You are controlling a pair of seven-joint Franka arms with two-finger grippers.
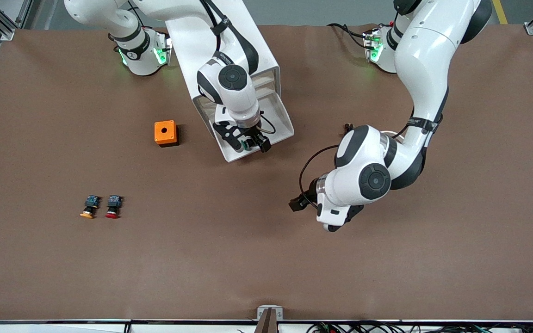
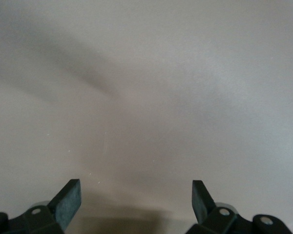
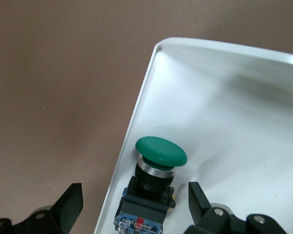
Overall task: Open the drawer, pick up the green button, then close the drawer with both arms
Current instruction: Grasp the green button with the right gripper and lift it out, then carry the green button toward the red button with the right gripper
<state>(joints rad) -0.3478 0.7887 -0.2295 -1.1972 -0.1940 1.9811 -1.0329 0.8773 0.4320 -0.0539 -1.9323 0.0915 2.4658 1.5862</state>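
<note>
The drawer [image 1: 279, 121] stands pulled out of the white cabinet [image 1: 248, 41], its cream front toward the front camera. The green-capped button [image 3: 156, 178] lies inside the drawer [image 3: 224, 122], against its front wall near a corner. My right gripper [image 1: 250, 144] hangs low over that corner, open, and its fingers [image 3: 71, 202] stand on either side of the button and the drawer wall without touching the button. In the front view the button is mostly hidden by the gripper. My left gripper [image 1: 295, 203] waits open and empty well above bare table [image 2: 136, 184], toward the left arm's end.
An orange box with a round hole [image 1: 165, 133] sits beside the drawer toward the right arm's end. An orange-yellow-capped button [image 1: 89, 206] and a red-capped button [image 1: 113, 206] lie side by side nearer the front camera.
</note>
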